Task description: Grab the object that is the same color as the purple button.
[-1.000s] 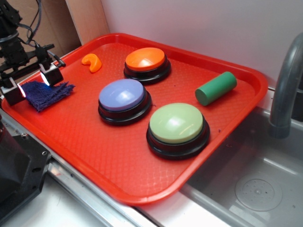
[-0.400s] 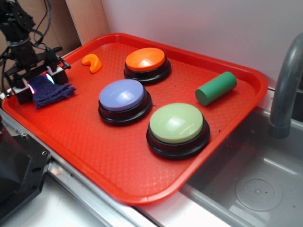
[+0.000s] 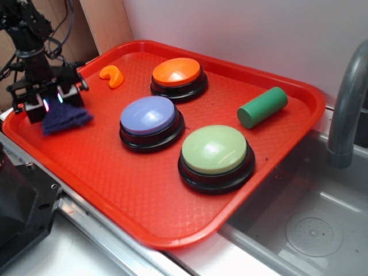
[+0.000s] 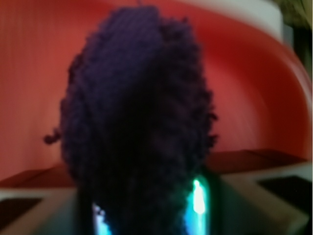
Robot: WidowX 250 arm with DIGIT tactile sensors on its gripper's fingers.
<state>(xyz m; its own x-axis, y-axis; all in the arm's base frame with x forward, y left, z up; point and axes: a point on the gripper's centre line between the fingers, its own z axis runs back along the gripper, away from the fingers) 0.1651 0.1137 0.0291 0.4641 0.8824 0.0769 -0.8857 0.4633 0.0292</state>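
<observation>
The object, a dark purple-blue fuzzy cloth (image 3: 65, 119), lies bunched in my gripper (image 3: 53, 104) at the tray's far left, still on the tray floor. In the wrist view the cloth (image 4: 139, 122) fills the middle, pinched between the two glowing pads (image 4: 198, 200). My gripper is shut on it. The purple button (image 3: 148, 116), lavender dome on a black base, stands in the tray's middle, to the right of the gripper.
The red tray (image 3: 138, 195) also holds an orange-domed button (image 3: 176, 72), a pale green-domed button (image 3: 214, 149), a green cylinder (image 3: 262, 107) and a small orange curved piece (image 3: 112, 75). A sink basin (image 3: 310, 230) and grey faucet (image 3: 345, 109) lie to the right.
The jaws have closed on the cloth, which was spread flat on the tray. The gripper has stayed low and moved slightly back, holding the bunched cloth.
</observation>
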